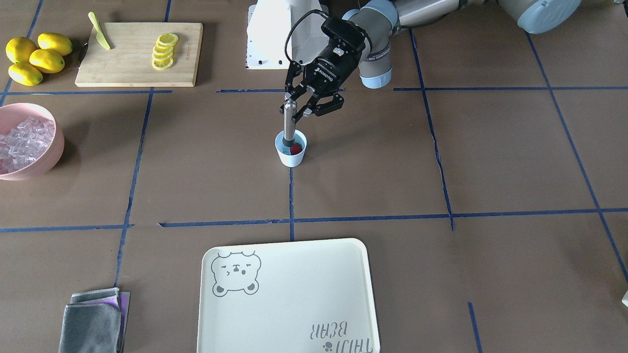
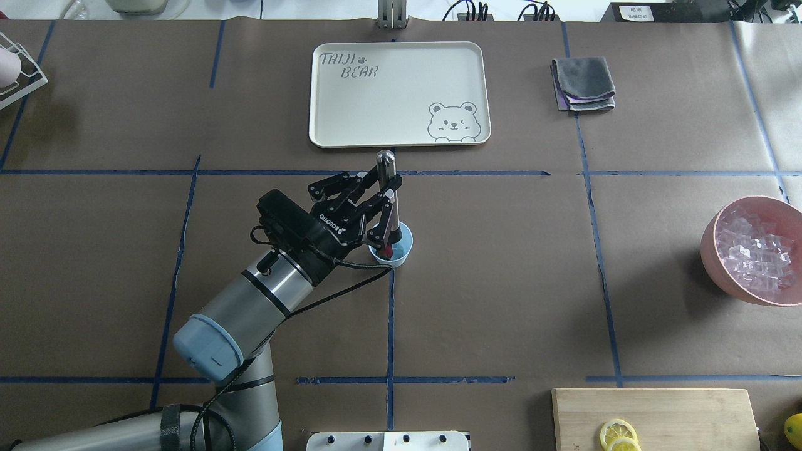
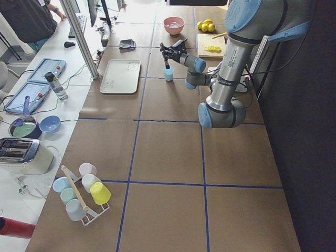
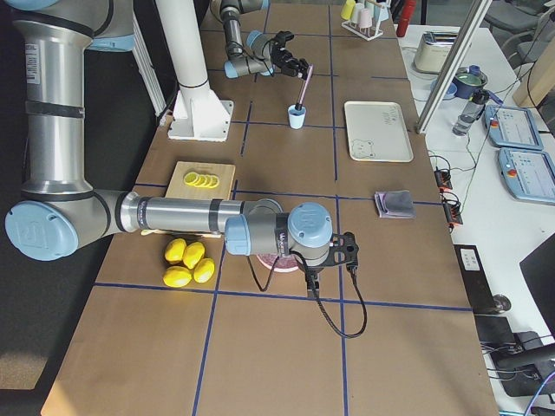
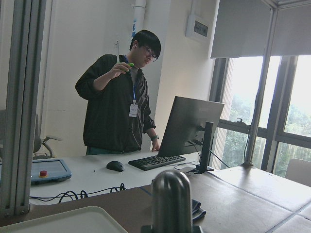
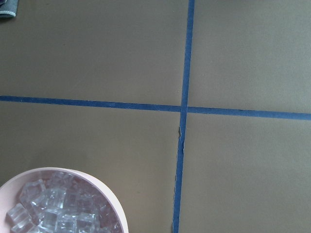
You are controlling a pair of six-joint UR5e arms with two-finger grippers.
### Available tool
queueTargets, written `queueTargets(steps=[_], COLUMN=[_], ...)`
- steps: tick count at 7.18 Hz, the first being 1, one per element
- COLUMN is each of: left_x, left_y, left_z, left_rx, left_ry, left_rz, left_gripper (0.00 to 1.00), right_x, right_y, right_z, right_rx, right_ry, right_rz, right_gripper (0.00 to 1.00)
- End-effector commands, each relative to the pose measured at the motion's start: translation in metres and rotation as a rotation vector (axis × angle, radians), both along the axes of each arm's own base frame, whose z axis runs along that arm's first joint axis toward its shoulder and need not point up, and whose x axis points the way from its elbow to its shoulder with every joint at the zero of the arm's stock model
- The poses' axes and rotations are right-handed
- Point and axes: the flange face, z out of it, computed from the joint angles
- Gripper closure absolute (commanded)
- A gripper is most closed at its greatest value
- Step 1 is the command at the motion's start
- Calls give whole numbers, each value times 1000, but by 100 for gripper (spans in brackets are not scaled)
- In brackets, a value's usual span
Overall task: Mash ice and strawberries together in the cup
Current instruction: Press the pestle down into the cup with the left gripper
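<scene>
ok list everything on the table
cup: 1, pale blue, table centre
strawberry: 1, red, in cup
masher: 1, steel, end in cup
bowl: 1, pink, robot's right
ice cubes: many, clear, in bowl
tray: 1, cream, beyond cup
cloths: stack, grey and purple, beside tray
cutting board: 1, wood, robot's near right
lemon slices: several, yellow, on board
knife: 1, yellow-green, on board
lemons: 4, yellow, beside board
left claw: 1, black, shut on masher
right arm: 1, grey, by bowl; claw unclear
</scene>
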Motion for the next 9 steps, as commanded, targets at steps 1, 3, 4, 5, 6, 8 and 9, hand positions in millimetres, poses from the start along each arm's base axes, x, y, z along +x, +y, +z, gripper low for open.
queueTargets(steps=[1, 3, 4, 5, 6, 8, 9], left_x=[9, 17, 18, 19, 19, 21, 21], left_y=[2, 7, 9, 8, 7, 7, 7], left_z=[14, 19, 19, 22, 22, 24, 25], left_rx=[-1, -5, -5, -7, -8, -8, -8], left_ry=[0, -12, -12, -18, -17, -24, -24], left_rz=[7, 18, 21, 21, 20, 20, 20], left_gripper=[100, 100, 100, 100, 100, 100, 100], right_x=[0, 0, 0, 0, 0, 0, 0], right_y=[0, 0, 0, -1, -1, -1, -1], right_z=[0, 0, 0, -1, -1, -1, 0], right_rx=[1, 1, 1, 1, 3, 1, 0], right_ry=[0, 0, 0, 0, 0, 0, 2], right_rz=[0, 0, 0, 0, 0, 0, 0], right_gripper=[0, 0, 0, 0, 0, 0, 0])
